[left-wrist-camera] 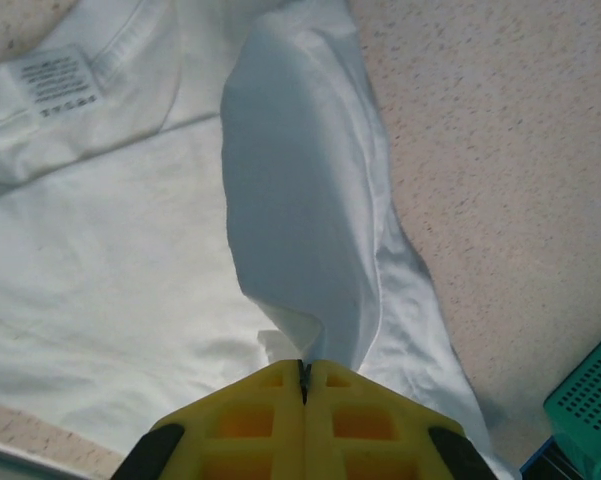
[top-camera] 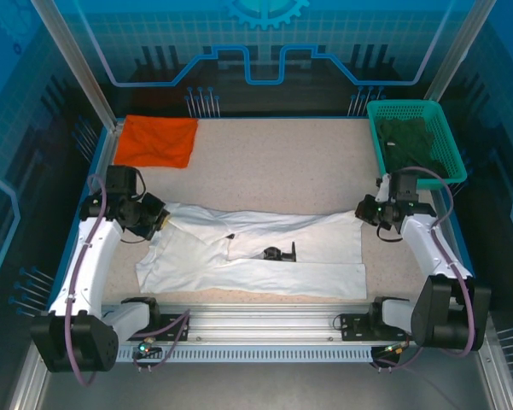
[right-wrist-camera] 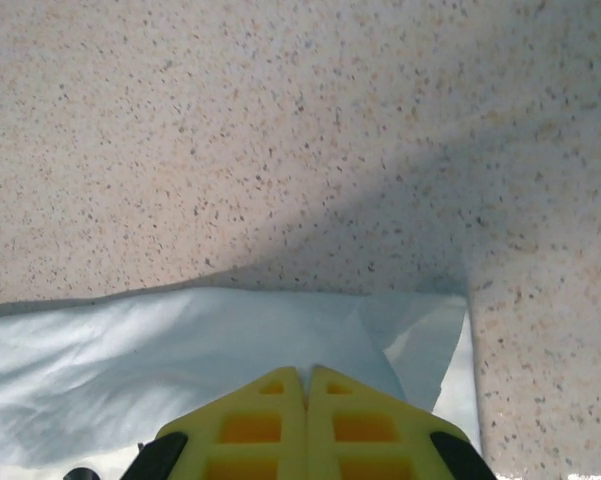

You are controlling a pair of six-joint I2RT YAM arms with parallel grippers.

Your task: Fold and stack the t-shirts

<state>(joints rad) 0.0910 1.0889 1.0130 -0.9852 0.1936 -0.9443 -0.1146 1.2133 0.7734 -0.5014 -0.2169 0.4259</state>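
T-shirt, white, between left pincer and right pincer (both clamped tight on its opposite ends).

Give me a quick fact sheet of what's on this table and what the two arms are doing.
table: speckled beige
white shirt: spread across the near half, long edges partly folded in
orange shirt: folded, far left corner
basket: green, far right corner, dark cloth inside
left gripper: shut, pinching a raised fold of the white shirt at its left end
right gripper: shut on the white shirt's right-end corner
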